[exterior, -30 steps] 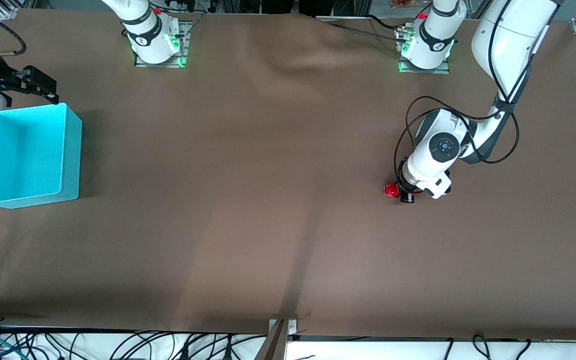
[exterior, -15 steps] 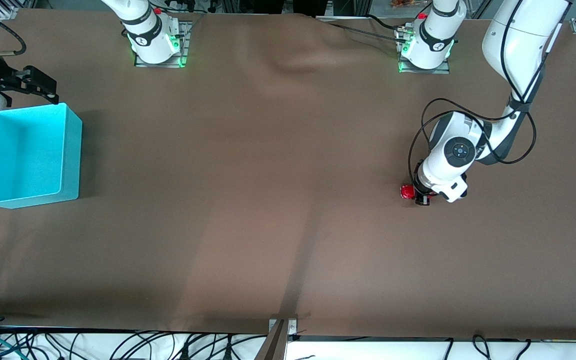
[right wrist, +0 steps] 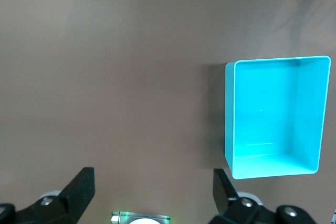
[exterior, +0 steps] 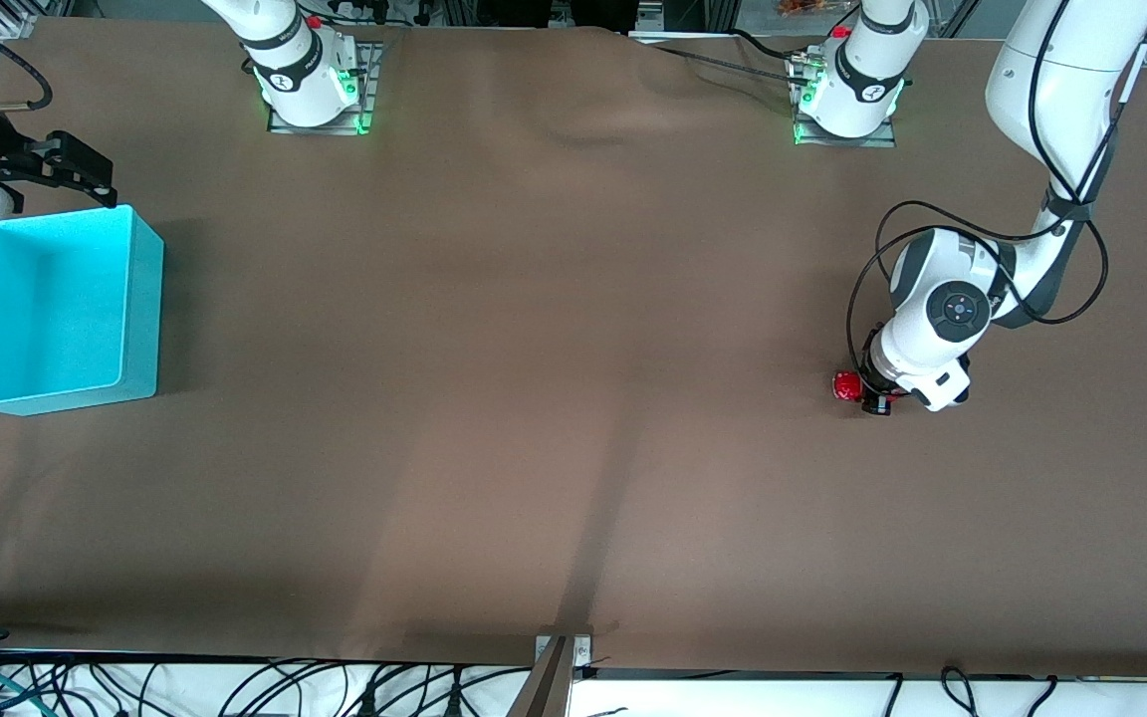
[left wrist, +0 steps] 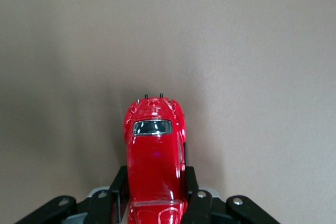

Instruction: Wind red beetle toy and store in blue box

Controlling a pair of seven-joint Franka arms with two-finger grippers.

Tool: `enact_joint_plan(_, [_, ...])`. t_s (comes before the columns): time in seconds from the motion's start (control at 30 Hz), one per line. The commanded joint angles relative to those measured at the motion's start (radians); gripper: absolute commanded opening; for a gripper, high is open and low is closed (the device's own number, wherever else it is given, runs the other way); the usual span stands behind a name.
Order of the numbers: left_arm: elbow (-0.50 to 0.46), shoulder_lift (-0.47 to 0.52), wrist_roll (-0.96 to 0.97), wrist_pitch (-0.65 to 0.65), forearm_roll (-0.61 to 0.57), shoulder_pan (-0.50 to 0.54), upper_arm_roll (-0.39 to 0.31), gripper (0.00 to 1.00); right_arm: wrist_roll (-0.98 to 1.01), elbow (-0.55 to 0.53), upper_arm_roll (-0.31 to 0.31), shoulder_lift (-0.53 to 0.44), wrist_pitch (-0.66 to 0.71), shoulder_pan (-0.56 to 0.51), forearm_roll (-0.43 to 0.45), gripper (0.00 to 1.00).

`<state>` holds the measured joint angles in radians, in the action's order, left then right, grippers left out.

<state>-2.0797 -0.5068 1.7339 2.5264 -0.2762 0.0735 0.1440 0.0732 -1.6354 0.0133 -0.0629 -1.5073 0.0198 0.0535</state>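
**Front View: Toy Held at Left Arm's End, Box at Right Arm's End**

Front view, read from its left edge to its right. The blue box [exterior: 56, 309] stands near the table [exterior: 534, 398] edge at the right arm's end: a rectangular bin of thin, smooth cyan plastic, tall-walled, lidless, nothing visible in it. The right gripper [exterior: 86, 179] hangs high above the box's rim on the side toward the robot bases; in the right wrist view its fingers [right wrist: 79, 187] are spread wide and grasp nothing. This arm waits.

Well apart, toward the left arm's end, the left gripper [exterior: 867, 396] is low at the table surface, clenched on the red beetle toy [exterior: 845, 385]. In the left wrist view the toy [left wrist: 155, 156] is a glossy, rounded hard shell with a dark window. Its long axis runs straight out from between the fingers [left wrist: 191, 192], which clamp its flanks at one end; the other end projects free. The table covering is matte brown with shallow wrinkles.

Governing relation: the box lies along the table's length away from the toy, toward the right arm's end. The left arm holds the toy; the right arm is nearer the box. Judgement: storing calls for a long carry or release toward the box.
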Motion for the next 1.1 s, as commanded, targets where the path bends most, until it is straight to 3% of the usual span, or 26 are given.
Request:
enact_joint_plan(0.0, [0.041, -0.098, -0.042, 0.042, -0.037, 0.014, -0.021, 0.00, -0.013, 0.025, 0.004, 0.008, 0.018, 0.003, 0.011, 1.00])
enact_joint_plan(0.63, [0.050, -0.105, -0.071, 0.041, -0.035, 0.014, -0.040, 0.02, -0.013, 0.025, 0.002, 0.008, 0.018, 0.003, 0.012, 1.00])
enact_joint_plan(0.9, [0.055, -0.104, -0.073, 0.041, -0.034, 0.012, -0.038, 0.46, -0.013, 0.025, 0.004, 0.008, 0.018, 0.003, 0.012, 1.00])
enact_joint_plan(1.07, [0.055, -0.102, -0.073, 0.041, -0.034, 0.012, -0.038, 0.60, -0.013, 0.025, 0.004, 0.008, 0.018, 0.003, 0.012, 1.00])
